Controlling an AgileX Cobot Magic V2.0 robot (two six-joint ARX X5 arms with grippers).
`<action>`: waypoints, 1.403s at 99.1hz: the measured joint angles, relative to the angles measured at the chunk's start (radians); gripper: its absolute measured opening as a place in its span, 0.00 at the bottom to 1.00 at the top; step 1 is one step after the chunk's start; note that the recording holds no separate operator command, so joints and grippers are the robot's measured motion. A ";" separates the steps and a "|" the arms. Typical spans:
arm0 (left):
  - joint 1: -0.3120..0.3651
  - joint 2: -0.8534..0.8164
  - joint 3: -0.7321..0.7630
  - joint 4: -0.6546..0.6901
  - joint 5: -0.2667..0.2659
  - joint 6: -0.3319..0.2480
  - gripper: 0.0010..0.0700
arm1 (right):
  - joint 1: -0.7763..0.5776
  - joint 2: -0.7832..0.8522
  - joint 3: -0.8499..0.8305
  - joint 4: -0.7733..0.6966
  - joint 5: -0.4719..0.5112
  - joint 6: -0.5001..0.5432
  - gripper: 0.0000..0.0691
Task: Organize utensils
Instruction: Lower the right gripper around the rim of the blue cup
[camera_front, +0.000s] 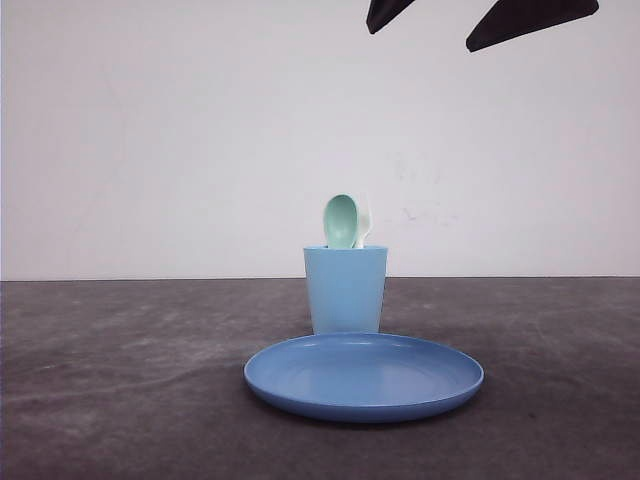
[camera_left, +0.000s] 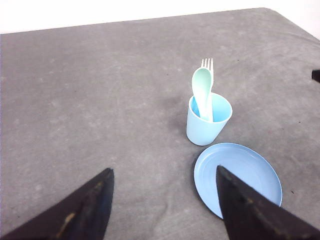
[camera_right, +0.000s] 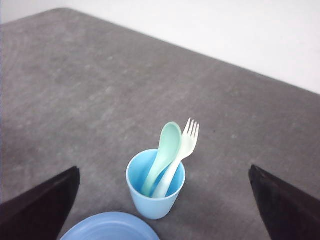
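The mint-green spoon (camera_front: 341, 220) and the white fork (camera_front: 364, 222) stand together, heads up, in a light blue cup (camera_front: 345, 290) on the dark table. From the right wrist view the spoon (camera_right: 170, 140) leans against the fork (camera_right: 189, 135) inside the cup (camera_right: 152, 205). My right gripper (camera_right: 164, 169) hangs high above the cup, open and empty; its fingers (camera_front: 530, 18) show at the top of the front view. Off to the left, my left gripper (camera_left: 164, 170) is open over bare table with nothing between its fingers, and the spoon (camera_left: 201, 85) and fork (camera_left: 207, 64) are some way from it.
A round blue plate (camera_front: 363, 376) lies directly in front of the cup, nearly touching it, and it also appears in the left wrist view (camera_left: 240, 175). Grey table surface (camera_front: 120, 380) spreads around both. A white wall stands behind the table's far edge.
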 joint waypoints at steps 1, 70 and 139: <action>0.000 0.000 0.000 0.000 0.000 0.000 0.55 | 0.002 0.000 -0.002 0.002 0.000 0.001 0.99; 0.000 0.000 0.000 0.000 0.000 0.000 0.55 | 0.040 0.325 -0.346 0.605 -0.046 0.151 0.99; 0.000 0.000 0.000 0.000 0.000 0.000 0.55 | -0.027 0.593 -0.257 0.838 -0.065 0.227 0.99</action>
